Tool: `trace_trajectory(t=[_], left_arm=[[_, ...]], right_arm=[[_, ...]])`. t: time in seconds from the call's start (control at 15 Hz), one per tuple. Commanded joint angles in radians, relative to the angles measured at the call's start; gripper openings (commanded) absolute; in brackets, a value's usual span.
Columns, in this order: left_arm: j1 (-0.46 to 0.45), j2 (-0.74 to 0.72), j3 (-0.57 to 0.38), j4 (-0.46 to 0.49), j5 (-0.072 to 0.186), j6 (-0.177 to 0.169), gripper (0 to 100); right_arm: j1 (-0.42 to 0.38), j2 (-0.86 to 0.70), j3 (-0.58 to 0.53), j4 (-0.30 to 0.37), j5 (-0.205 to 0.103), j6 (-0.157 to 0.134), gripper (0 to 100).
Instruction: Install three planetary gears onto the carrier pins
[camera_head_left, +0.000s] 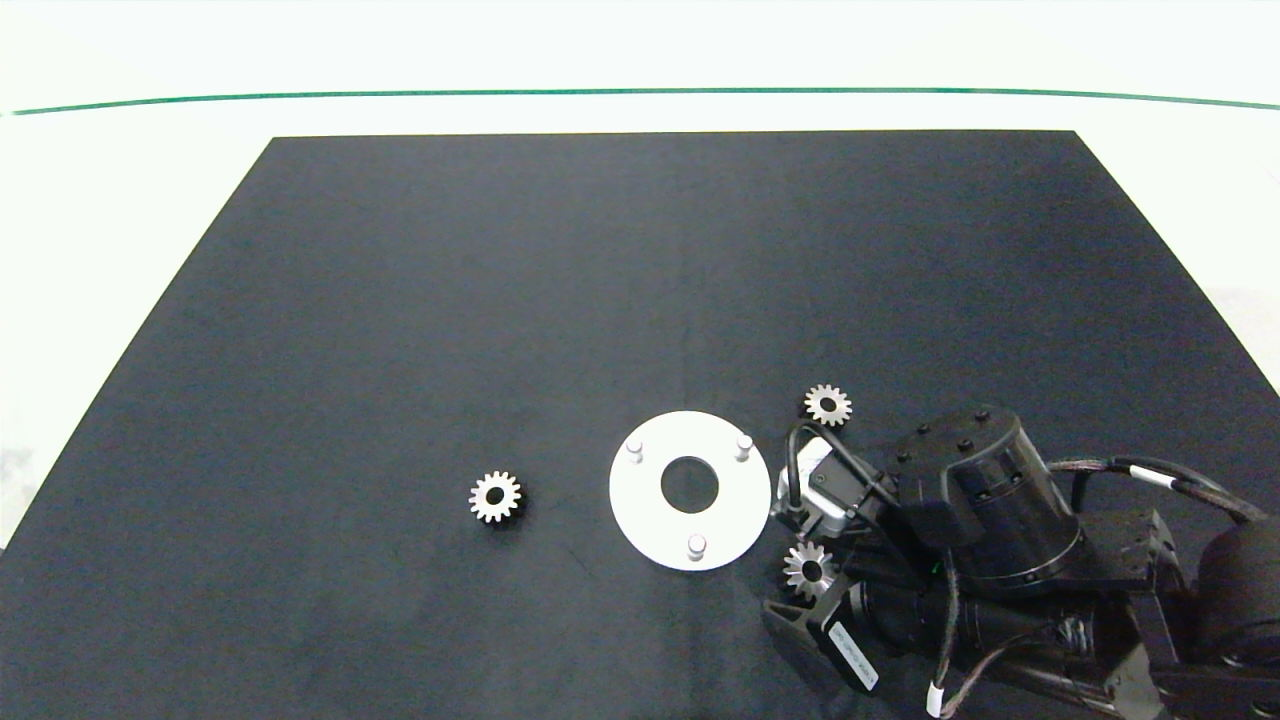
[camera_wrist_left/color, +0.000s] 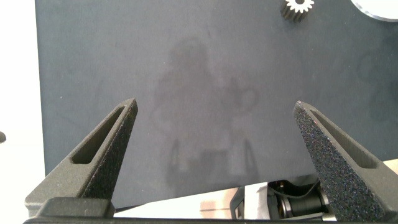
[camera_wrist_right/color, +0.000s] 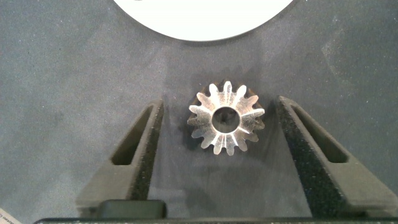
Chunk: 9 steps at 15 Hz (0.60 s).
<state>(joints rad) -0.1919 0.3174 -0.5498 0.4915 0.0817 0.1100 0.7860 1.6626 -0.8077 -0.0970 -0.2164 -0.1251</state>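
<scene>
The right gripper (camera_wrist_right/color: 217, 155) sits low at the near right of the bench, jaws spread wide either side of a planetary gear (camera_wrist_right/color: 226, 118) lying flat, touching neither flank yet. That gear sits just off the carrier disc (camera_head_left: 640, 520), so a skewed close could nudge it against the rim or pinch it on its tooth tips and let it tip. All three carrier pins (camera_head_left: 696, 546) stand bare. The left gripper (camera_wrist_left/color: 214, 155) hangs idle, wide open, holding nothing.
</scene>
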Motion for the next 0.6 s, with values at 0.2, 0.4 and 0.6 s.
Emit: trace_trajectory(t=[0.2, 0.4, 0.6], left_arm=[[-0.001, 0.002, -0.001, 0.002, 0.001, 0.000, 100], [-0.001, 0.002, -0.001, 0.002, 0.001, 0.000, 100], [0.000, 0.003, -0.001, 0.001, 0.001, 0.000, 100]], right_arm=[[-0.001, 0.000, -0.002, -0.003, -0.001, 0.001, 61], [-0.002, -0.001, -0.004, -0.003, 0.000, 0.002, 55], [-0.004, 0.000, -0.002, -0.003, 0.000, 0.004, 49]])
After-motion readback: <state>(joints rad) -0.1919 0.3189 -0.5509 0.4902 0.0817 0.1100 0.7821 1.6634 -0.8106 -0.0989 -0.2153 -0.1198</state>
